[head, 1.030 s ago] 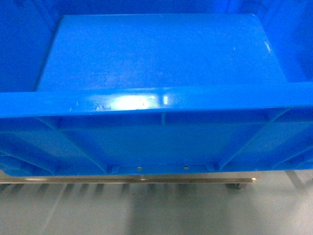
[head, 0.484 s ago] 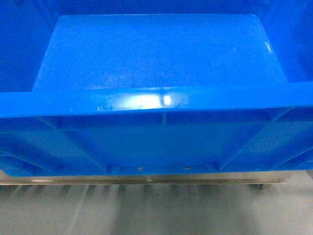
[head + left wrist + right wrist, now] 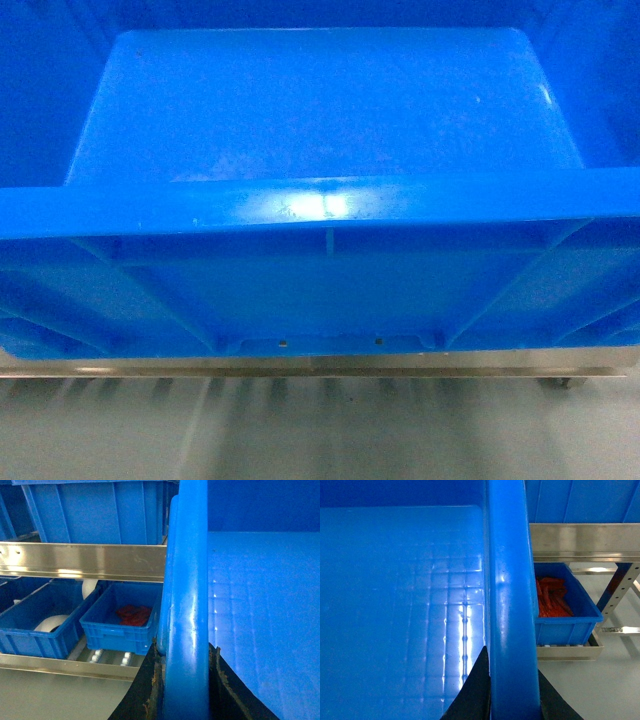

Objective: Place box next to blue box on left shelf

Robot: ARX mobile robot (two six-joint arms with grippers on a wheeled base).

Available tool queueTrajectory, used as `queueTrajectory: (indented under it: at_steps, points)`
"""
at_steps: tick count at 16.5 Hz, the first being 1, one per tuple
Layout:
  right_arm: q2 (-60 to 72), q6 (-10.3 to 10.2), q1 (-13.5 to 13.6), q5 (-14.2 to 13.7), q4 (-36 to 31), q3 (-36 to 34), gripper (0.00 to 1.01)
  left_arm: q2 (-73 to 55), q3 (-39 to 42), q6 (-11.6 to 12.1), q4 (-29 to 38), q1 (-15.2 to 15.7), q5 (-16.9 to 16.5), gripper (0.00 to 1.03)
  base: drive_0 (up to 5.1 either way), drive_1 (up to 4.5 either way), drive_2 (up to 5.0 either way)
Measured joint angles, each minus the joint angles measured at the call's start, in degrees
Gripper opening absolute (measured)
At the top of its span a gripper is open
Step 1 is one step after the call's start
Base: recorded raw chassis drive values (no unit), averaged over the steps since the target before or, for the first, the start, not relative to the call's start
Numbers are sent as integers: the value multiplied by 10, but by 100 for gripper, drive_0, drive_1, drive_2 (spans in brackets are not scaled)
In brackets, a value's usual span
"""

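1. The left gripper [image 3: 184, 680] is clamped on the thick rolled rim of the big bright-blue plastic crate [image 3: 320, 130], with one dark finger [image 3: 142, 690] on the outside of the wall and one on the inside.
2. The right gripper [image 3: 512, 692] pinches the rim on the other side of the crate the same way, a dark finger [image 3: 477, 690] on each face.
3. The crate is held up between the two arms and fills almost all of the head view. Its floor is smooth and bare.
4. Under the crate's near wall lies a shiny metal rail [image 3: 320, 365] of the grey roller rack [image 3: 80, 560].
5. Further back, on the lower level, sit smaller blue plastic bins. One small bin [image 3: 120, 625] holds red things, and another bin [image 3: 35, 622] holds a white roll [image 3: 50, 624].
6. On the level above stands another large blue box [image 3: 95, 510].
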State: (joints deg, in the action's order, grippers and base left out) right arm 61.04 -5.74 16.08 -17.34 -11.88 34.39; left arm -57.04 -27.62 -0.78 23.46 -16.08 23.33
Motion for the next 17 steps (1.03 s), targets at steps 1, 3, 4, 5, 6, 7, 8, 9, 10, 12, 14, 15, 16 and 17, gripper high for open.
queueTrajectory:
  at_steps: [1,3,4,5,6,7,8,9,10,12,14,15,16,17]
  points:
    - [0,0,0,0,0,0,8,0,0,0,-2,0,0,16,0,0,0]
    - [0,0,0,0,-1,0,8,0,0,0,0,0,0,16,0,0,0]
    - [0,0,0,-1,0,0,8,0,0,0,0,0,0,16,0,0,0]
    - [0,0,0,-1,-1,0,8,0,0,0,0,0,0,16,0,0,0]
    - [0,0,0,-1,-1,0,8,0,0,0,0,0,0,16,0,0,0]
    - [0,0,0,-1,-1,0,8,0,0,0,0,0,0,16,0,0,0]
    - [0,0,0,-1,0,0,8,0,0,0,0,0,0,16,0,0,0]
    - [0,0,0,-1,0,0,8,0,0,0,0,0,0,16,0,0,0]
    - [0,0,0,-1,-1,0,8,0,0,0,0,0,0,16,0,0,0]
    - [0,0,0,-1,-1,0,8,0,0,0,0,0,0,16,0,0,0]
    - [0,0,0,-1,-1,0,8,0,0,0,0,0,0,16,0,0,0]
    - [0,0,0,-1,0,0,8,0,0,0,0,0,0,16,0,0,0]
    - [0,0,0,-1,0,0,8,0,0,0,0,0,0,16,0,0,0]
    - [0,0,0,-1,-3,0,8,0,0,0,3,0,0,16,0,0,0]
